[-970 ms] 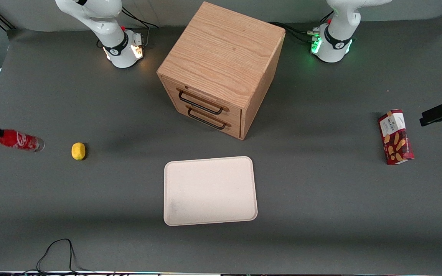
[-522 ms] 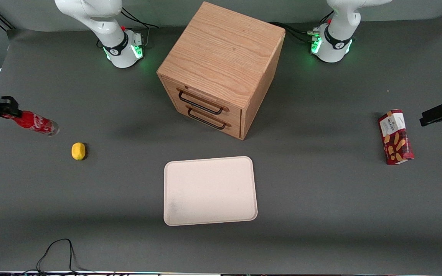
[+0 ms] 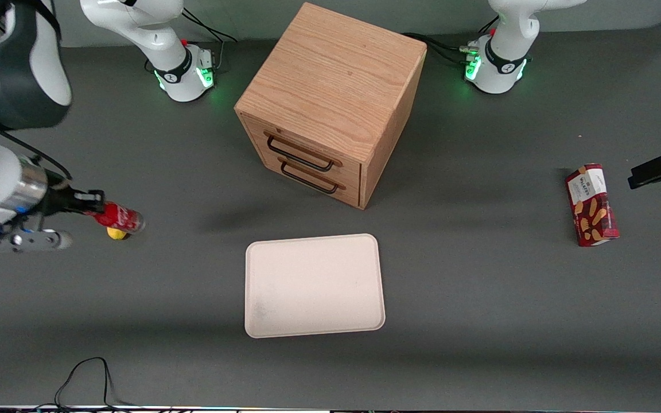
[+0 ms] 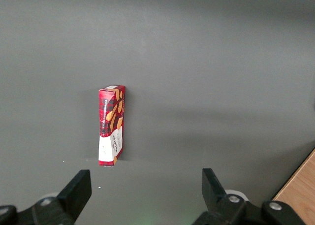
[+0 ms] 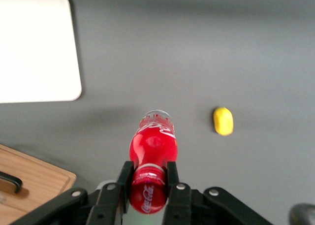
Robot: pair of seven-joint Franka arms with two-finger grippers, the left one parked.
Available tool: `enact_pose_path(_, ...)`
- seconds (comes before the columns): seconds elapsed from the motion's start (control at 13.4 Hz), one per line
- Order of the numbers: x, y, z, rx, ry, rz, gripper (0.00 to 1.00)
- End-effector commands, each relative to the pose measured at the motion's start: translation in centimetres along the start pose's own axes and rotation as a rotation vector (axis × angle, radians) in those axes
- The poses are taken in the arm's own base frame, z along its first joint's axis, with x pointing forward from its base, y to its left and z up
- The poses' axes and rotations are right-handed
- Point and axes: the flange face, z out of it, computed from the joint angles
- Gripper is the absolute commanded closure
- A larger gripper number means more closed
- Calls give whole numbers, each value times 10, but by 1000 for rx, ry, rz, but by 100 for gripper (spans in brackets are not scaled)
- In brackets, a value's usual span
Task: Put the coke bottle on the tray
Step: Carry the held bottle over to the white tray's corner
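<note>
Change since a moment ago: the gripper (image 3: 90,207) has come in from the working arm's edge of the counter (image 3: 479,298) toward the tray (image 3: 314,285), carrying the coke bottle (image 3: 117,218) with it; half a second back the bottle sat farther out from the tray and clear of the lemon (image 3: 115,233), now it overlaps the lemon in the front view.
Unchanged: tray, drawer cabinet (image 3: 330,103), biscuit box (image 3: 591,205) and lemon all sit where they were.
Coke bottle: held off the counter, hanging nearly upright, clear base down, not yet over it; the wrist view shows the bottle (image 5: 151,158) with grey counter under it and the tray (image 5: 34,48) some way ahead.
Gripper: clenched on the bottle's cap end, one finger (image 5: 173,178) on each side of the neck in the wrist view (image 5: 147,185).
Lemon: on the counter toward the working arm's end from the tray; in the wrist view it (image 5: 223,120) lies beside the bottle, apart from it.
Drawer cabinet: farther from the front camera than the tray, two black handles facing the tray at an angle.
Biscuit box: well away from the tray, toward the parked arm's end.
In the way: nothing on the counter between bottle and tray.
Arm pose: forearm and wrist reach in high from the working arm's edge, gripper pointing nearly straight down.
</note>
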Motion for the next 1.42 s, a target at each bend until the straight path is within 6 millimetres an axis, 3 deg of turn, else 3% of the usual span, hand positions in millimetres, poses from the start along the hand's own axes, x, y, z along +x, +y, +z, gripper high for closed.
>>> enact_pose_path(0.0, 36, -28, -2, 55, 33, 10, 100)
enact_pose_path(0.75, 106, -133, 86, 176, 157, 74, 100)
enact_pose_path(1.34, 130, -178, 141, 163, 245, 51, 100)
